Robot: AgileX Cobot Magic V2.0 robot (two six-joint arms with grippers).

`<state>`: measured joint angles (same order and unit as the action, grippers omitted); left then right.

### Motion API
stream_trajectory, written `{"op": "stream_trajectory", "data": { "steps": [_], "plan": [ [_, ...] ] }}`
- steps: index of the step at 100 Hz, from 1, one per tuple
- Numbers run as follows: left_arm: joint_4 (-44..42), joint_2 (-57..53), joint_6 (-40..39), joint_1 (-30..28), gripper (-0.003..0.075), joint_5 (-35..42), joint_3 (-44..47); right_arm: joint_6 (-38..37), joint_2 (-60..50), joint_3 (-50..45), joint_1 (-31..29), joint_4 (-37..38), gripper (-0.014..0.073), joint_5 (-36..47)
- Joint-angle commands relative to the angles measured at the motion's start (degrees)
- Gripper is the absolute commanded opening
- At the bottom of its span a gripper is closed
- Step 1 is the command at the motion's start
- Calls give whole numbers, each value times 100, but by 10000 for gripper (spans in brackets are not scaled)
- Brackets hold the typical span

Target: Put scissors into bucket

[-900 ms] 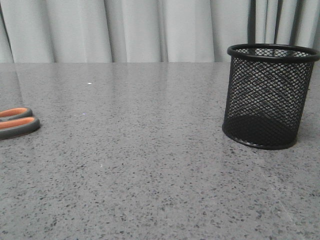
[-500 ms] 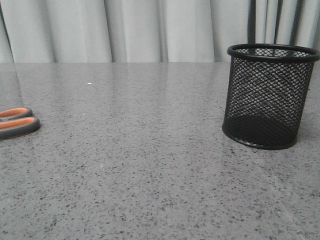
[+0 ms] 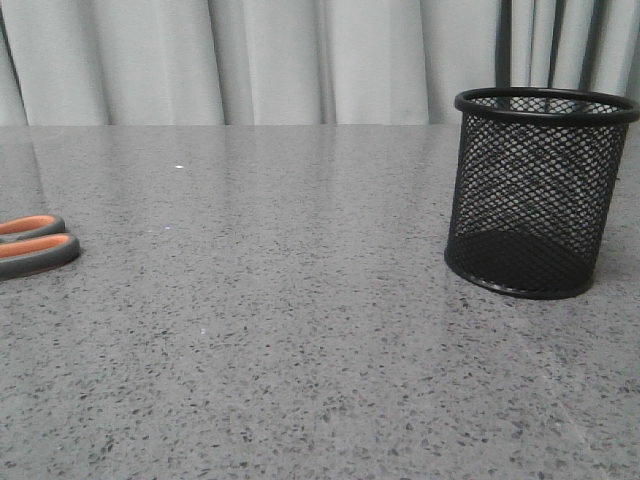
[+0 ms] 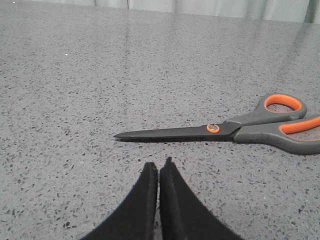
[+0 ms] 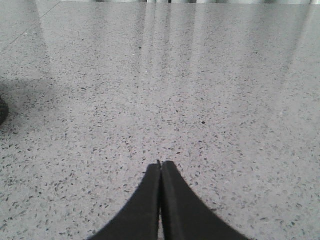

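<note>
The scissors (image 4: 235, 129) lie flat and closed on the grey speckled table, with dark blades, an orange pivot spot and grey handles lined in orange. In the front view only their handle loops (image 3: 35, 245) show at the far left edge. My left gripper (image 4: 159, 168) is shut and empty, just short of the blades and not touching them. The bucket (image 3: 540, 190), a black wire-mesh cup, stands upright at the right. My right gripper (image 5: 160, 165) is shut and empty over bare table. A dark sliver at that view's edge (image 5: 2, 111) may be the bucket's base.
The grey speckled table (image 3: 300, 330) stretches between scissors and bucket. Pale curtains (image 3: 300, 60) hang behind the table's far edge. Neither arm shows in the front view.
</note>
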<state>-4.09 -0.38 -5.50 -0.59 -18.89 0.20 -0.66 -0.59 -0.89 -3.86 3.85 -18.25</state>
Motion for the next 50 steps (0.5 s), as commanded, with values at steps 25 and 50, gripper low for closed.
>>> {"op": "stream_trajectory", "data": {
  "steps": [25, 50],
  "plan": [
    [-35, -153, -38, -7, -20, 380, 266, 18, -120, -75, -24, 60, -50, 249],
    [-1345, -153, -38, -7, -20, 380, 266, 18, -120, -65, -24, 74, -50, 646]
  ]
}}
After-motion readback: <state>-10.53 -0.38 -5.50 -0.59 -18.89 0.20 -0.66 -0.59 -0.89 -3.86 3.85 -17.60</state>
